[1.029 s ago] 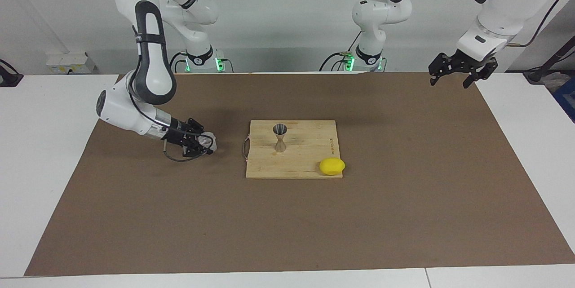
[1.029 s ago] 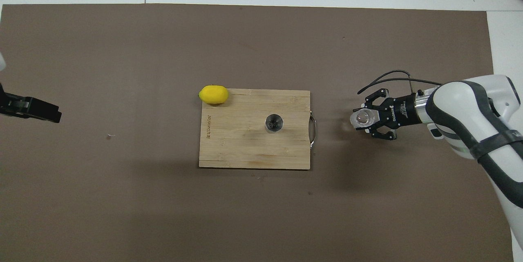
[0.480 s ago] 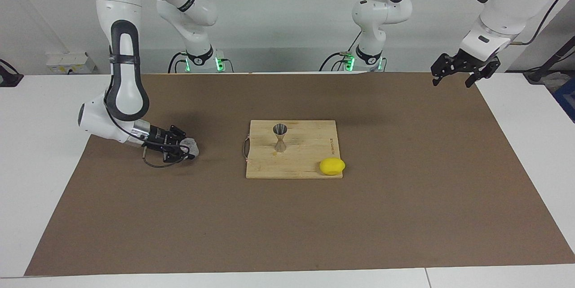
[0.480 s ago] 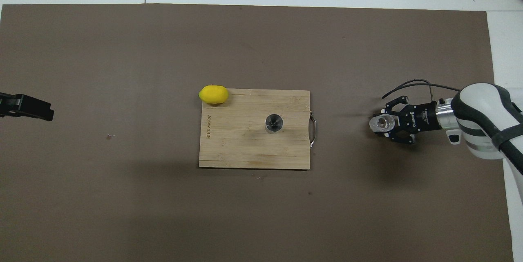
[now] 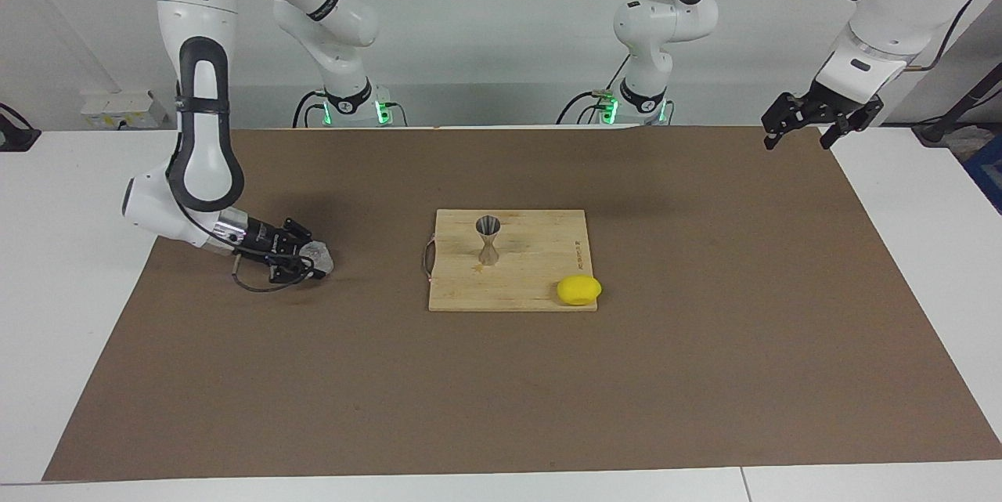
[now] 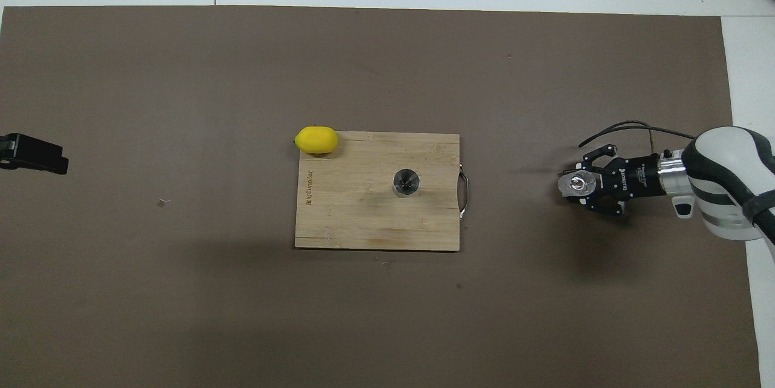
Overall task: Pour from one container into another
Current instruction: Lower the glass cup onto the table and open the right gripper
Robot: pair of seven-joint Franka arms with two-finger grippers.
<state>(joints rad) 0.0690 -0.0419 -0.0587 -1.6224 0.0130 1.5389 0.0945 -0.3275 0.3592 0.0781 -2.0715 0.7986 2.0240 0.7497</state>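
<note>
Across the brown mat (image 5: 704, 369) that covers the bench, the right arm is drawing back toward its own end. Over the last second it has been carrying its load away from the wooden board (image 5: 532, 275) and sinking low to the mat. The left arm is lifting a little and pulling out toward its corner, where it is waiting with the left pincer (image 5: 814, 126) spread wide and holding nothing.

Judging by this retreat, the pour is probably done and the cup is being taken back to be set down. What lies inside the jigger cannot be made out.

The lemon (image 5: 578, 290) is lying at the board's corner farther from the robots. The metal jigger (image 5: 488, 240) is standing upright on the board, well apart from both arms.

The right pincer (image 5: 309, 261) is staying narrow, clamping the glass cup (image 5: 319, 257) between its fingertips, mouth roughly upward. The cup is sitting at or just above the mat, between the board and the right arm's end of the bench; whether it is touching down cannot be told.
</note>
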